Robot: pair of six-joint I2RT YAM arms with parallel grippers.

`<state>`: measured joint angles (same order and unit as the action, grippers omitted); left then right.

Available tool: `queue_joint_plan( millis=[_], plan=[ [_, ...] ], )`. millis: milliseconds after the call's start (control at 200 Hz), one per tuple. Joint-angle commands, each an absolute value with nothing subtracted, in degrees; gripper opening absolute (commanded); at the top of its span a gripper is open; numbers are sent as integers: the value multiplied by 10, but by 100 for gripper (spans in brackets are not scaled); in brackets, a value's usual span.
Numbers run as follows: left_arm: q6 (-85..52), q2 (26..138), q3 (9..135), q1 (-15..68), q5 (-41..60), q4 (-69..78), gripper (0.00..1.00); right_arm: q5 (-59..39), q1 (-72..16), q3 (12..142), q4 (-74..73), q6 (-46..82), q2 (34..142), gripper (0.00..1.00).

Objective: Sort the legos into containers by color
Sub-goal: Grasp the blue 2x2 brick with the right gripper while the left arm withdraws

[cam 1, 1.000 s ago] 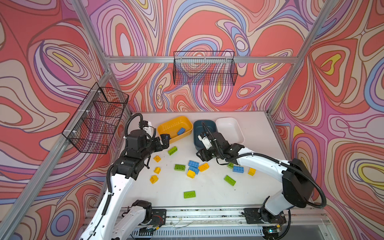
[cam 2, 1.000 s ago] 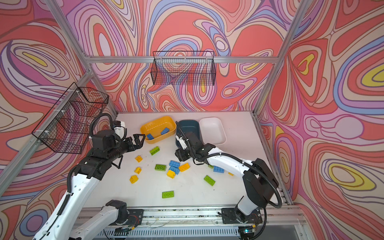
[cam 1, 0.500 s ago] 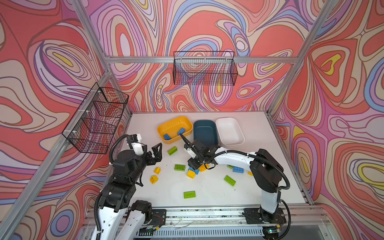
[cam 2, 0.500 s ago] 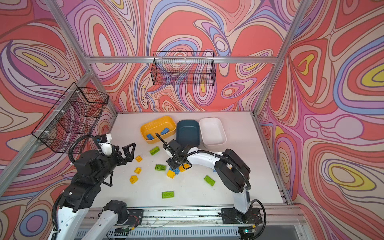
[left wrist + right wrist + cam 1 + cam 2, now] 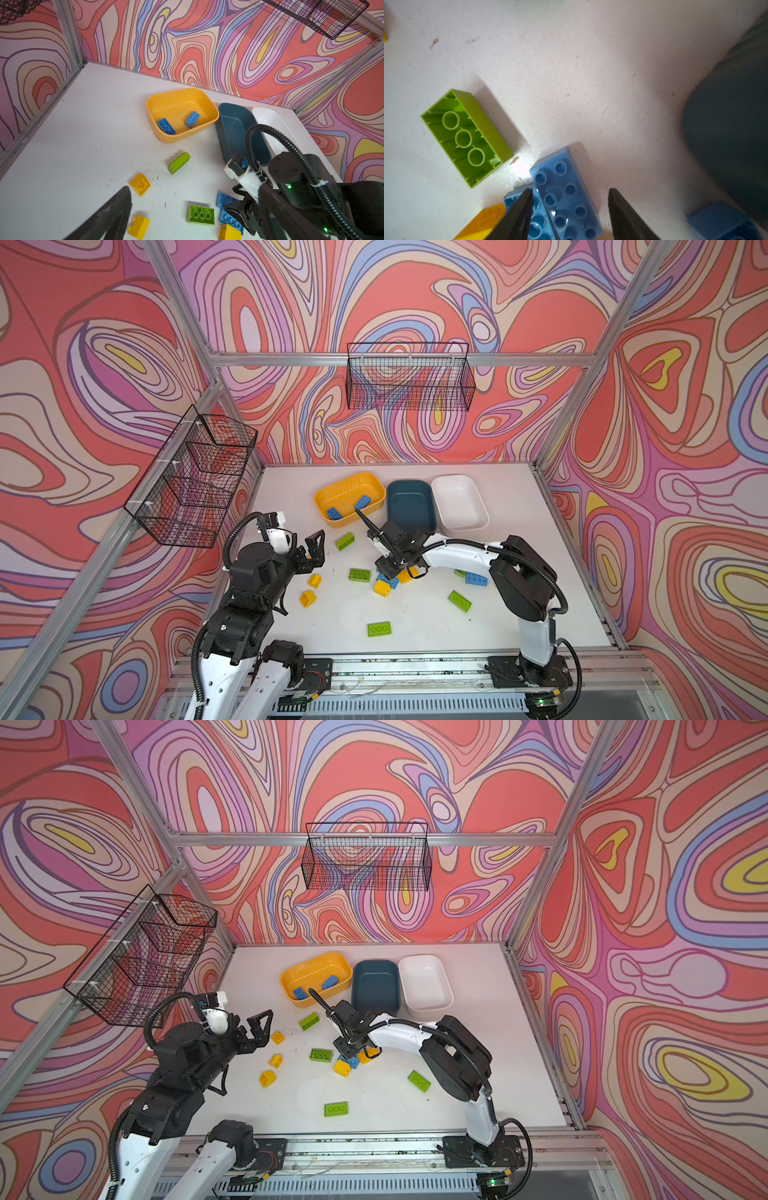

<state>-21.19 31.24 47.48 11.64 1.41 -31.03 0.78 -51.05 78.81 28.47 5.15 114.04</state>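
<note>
Legos (image 5: 378, 629) on scuffed white tabletop (image 5: 519, 531), swirly walls (image 5: 415, 290); left tool (image 5: 307, 547) wide, right tool (image 5: 570, 189) spread astride blue brick (image 5: 562, 176).

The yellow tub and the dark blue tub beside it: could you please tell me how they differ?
The yellow tub holds two blue bricks; the dark blue tub shows none. The yellow tub sits skewed, while the dark blue tub lies parallel beside the white tub. Both are shallow, oblong and round-cornered.
</note>
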Motion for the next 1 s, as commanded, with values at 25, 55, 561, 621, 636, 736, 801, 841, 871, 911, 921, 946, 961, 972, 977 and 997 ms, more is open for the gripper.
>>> queue_joint_plan(
  millis=[25,55,561,621,636,736,801,841,871,911,921,946,961,972,977,997],
  plan=[
    [-204,311,473,119,10,-308,94,11,-511,795,291,43,1147,63],
    [-205,313,472,119,10,-308,94,10,-511,793,289,42,1145,64],
    [-214,317,472,120,21,-308,93,8,-513,794,286,59,1164,58],
    [-214,316,471,120,21,-309,93,10,-513,797,285,61,1165,56],
    [-214,316,471,119,22,-308,93,11,-513,798,284,61,1165,55],
    [-214,316,471,120,21,-308,93,15,-513,806,288,65,1174,50],
    [-214,315,471,119,20,-308,93,10,-514,812,290,66,1178,46],
    [-214,314,471,119,20,-308,93,8,-514,813,289,68,1179,44],
    [-213,313,471,120,19,-309,93,7,-514,813,288,70,1178,42],
    [-214,313,470,120,18,-309,93,6,-514,814,286,72,1177,40],
    [-213,313,470,120,18,-309,93,6,-513,814,286,72,1176,39],
    [-213,312,470,119,18,-308,93,6,-514,814,285,74,1174,37],
    [-213,313,470,120,18,-308,93,7,-514,813,285,75,1173,37],
    [-213,312,470,120,17,-308,93,7,-515,813,284,76,1172,36],
    [-213,313,470,120,17,-308,93,7,-514,814,284,77,1171,36],
    [-213,312,470,120,18,-308,93,8,-515,813,283,79,1169,36]
  ],
)
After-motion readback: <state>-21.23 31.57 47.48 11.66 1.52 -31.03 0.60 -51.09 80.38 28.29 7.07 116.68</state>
